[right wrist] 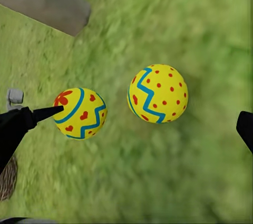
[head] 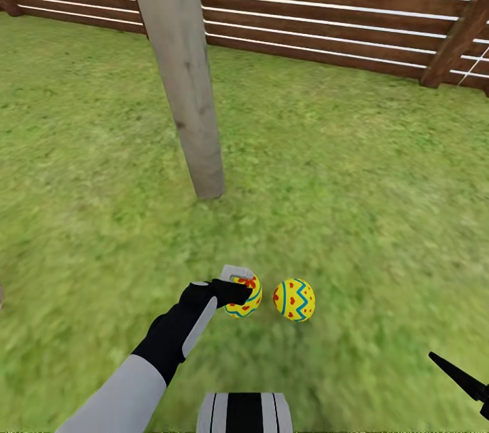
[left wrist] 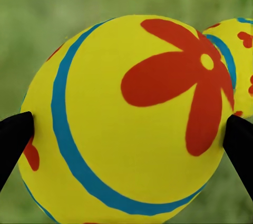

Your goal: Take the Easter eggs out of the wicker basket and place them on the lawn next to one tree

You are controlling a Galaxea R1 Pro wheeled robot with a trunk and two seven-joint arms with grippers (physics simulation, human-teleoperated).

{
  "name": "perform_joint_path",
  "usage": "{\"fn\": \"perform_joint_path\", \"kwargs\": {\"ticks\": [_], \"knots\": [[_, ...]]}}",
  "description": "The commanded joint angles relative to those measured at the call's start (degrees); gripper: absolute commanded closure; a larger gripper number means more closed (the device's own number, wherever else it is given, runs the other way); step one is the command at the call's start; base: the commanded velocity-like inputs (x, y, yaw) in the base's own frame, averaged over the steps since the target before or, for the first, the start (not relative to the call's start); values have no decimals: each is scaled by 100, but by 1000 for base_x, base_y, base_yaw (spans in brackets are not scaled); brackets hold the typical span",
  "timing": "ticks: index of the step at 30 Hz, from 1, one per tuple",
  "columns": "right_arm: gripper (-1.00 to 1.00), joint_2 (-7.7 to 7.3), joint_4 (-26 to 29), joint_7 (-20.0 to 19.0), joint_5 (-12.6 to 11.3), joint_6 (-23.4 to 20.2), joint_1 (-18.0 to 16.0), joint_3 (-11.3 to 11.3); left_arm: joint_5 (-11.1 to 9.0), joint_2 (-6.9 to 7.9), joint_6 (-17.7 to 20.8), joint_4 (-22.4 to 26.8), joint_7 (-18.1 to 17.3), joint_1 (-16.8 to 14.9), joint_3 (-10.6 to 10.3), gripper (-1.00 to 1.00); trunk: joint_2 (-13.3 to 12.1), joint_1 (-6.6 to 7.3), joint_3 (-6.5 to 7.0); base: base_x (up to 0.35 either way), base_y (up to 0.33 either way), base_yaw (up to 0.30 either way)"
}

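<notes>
Two yellow Easter eggs lie on the lawn (head: 353, 168) close to the pale trunk of the tree (head: 183, 79). My left gripper (head: 239, 291) is shut on the flower-painted egg (head: 246, 298), which rests low on the grass. In the left wrist view this egg (left wrist: 126, 124) sits between my black fingertips (left wrist: 15, 134), each touching one side. The zigzag egg (head: 294, 299) sits free just to its right. My right gripper (head: 468, 385) hangs open above and to the right of both eggs (right wrist: 158, 94). A sliver of brown weave, probably the wicker basket (right wrist: 5, 179), shows at the frame edge.
A brown fence (head: 326, 5) of horizontal slats closes the garden behind the tree, with a slanted post (head: 455, 45) at the right. Open grass stretches to the right of the trunk and around the eggs.
</notes>
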State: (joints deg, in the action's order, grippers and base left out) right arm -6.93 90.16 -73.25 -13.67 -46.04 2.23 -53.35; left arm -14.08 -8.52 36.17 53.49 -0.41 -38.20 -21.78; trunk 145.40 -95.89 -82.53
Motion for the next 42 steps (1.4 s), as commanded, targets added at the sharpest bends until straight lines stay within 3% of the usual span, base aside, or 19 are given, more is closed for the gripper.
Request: {"fn": "perform_joint_path", "kwargs": {"ticks": [1, 16, 27, 33, 42], "knots": [[-100, -2, 2, 3, -31, -43, 4, 0, -7, -1, 20, 4, -4, -3, -1, 100, 3, -2, -26, 0, 0, 0], [-100, -2, 1, 3, -22, -46, 3, 0, -15, -1, 5, 12, -5, 1, -1, 100, 23, -40, -358, 0, 0, 0], [-100, -2, 2, 3, -24, -45, 5, 0, -17, 1, 4, 83, -5, 37, -1, 100, 23, -40, -358, 0, 0, 0], [-100, -2, 3, 3, -29, -46, 1, 0, -17, -1, 4, 91, -3, 41, -1, 100, 31, -56, -491, 0, 0, 0], [-100, -2, 1, 3, -28, -44, 3, 0, -18, -1, 4, 100, -3, 41, -1, 100, 35, -64, -558, 0, 0, 0]]}}
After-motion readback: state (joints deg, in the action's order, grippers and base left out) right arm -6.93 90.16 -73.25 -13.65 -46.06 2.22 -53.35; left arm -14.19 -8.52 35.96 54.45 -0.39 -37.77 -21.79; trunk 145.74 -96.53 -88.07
